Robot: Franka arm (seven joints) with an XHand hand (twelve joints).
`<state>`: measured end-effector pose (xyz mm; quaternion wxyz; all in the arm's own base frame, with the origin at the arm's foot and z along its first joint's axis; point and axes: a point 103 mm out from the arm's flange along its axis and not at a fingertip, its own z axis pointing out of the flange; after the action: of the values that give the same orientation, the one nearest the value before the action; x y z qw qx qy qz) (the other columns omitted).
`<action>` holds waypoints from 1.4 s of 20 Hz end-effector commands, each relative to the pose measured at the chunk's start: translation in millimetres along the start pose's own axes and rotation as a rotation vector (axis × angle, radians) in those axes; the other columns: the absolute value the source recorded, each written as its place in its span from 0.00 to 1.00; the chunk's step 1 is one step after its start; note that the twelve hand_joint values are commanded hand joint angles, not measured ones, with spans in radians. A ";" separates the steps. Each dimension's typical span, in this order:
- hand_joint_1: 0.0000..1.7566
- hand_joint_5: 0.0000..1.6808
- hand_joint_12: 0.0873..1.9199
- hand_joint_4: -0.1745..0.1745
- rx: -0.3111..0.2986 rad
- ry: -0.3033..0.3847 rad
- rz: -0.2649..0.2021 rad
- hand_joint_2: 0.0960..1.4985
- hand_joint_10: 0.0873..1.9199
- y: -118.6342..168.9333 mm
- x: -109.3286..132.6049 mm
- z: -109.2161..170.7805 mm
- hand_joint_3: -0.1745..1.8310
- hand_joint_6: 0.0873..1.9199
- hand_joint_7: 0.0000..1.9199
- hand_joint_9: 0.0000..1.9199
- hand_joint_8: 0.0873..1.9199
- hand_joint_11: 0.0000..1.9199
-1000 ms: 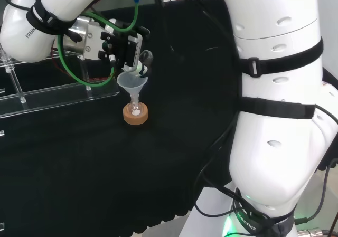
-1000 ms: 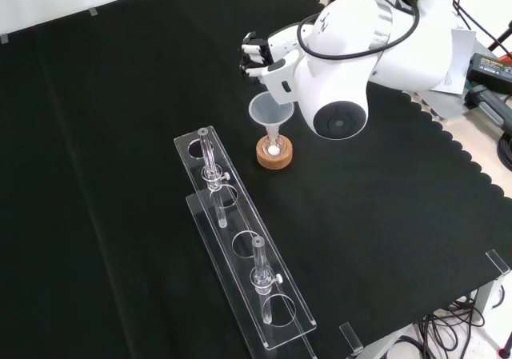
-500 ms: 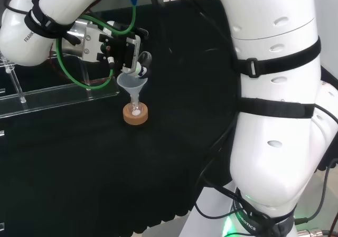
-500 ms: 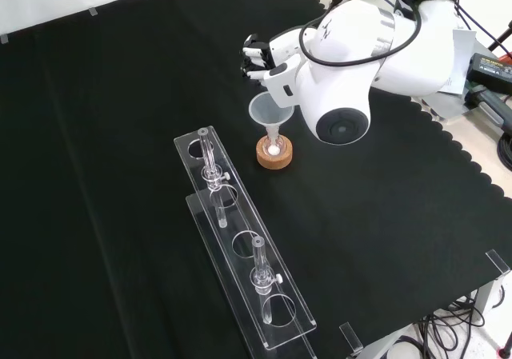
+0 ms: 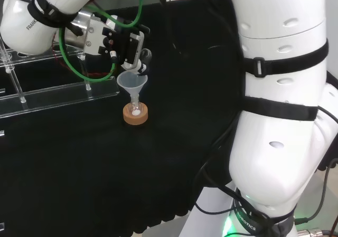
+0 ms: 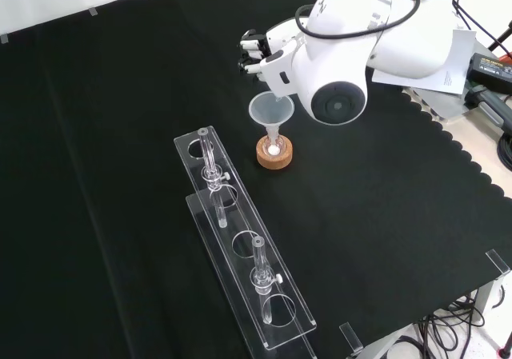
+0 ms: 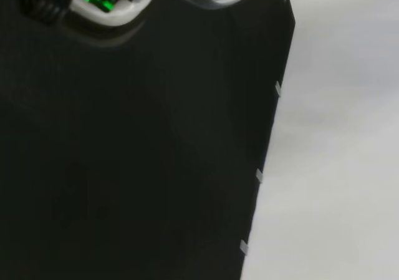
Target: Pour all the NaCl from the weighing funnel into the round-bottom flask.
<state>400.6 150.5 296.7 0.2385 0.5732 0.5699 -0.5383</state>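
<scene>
From the head view I see the hand [image 5: 128, 48] poised just above a clear funnel [image 5: 132, 82], whose stem drops into the round-bottom flask [image 5: 135, 110] on its cork ring [image 5: 135, 115]. The flask's glass is nearly invisible; only a white speck inside marks it. The fingers [image 6: 251, 49] grip a piece of clear glassware above the funnel.
</scene>
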 end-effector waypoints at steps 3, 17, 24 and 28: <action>0.63 0.74 0.49 1.00 -0.044 0.132 -0.022 0.41 0.09 -0.9 -4.6 13.7 0.41 0.36 0.33 0.52 0.31 0.46; 0.63 0.74 0.49 1.00 -0.127 0.413 -0.046 0.41 0.09 8.4 -26.0 41.2 0.41 0.35 0.33 0.53 0.31 0.46; 0.63 0.74 0.49 1.00 -0.132 0.552 -0.076 0.41 0.09 18.2 -29.0 51.0 0.41 0.35 0.33 0.53 0.31 0.46; 0.63 0.74 0.49 1.00 -0.136 0.632 -0.086 0.41 0.09 24.9 -30.5 62.6 0.41 0.35 0.33 0.53 0.31 0.46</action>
<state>411.5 65.3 323.7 0.1253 0.6826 0.6219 -0.3627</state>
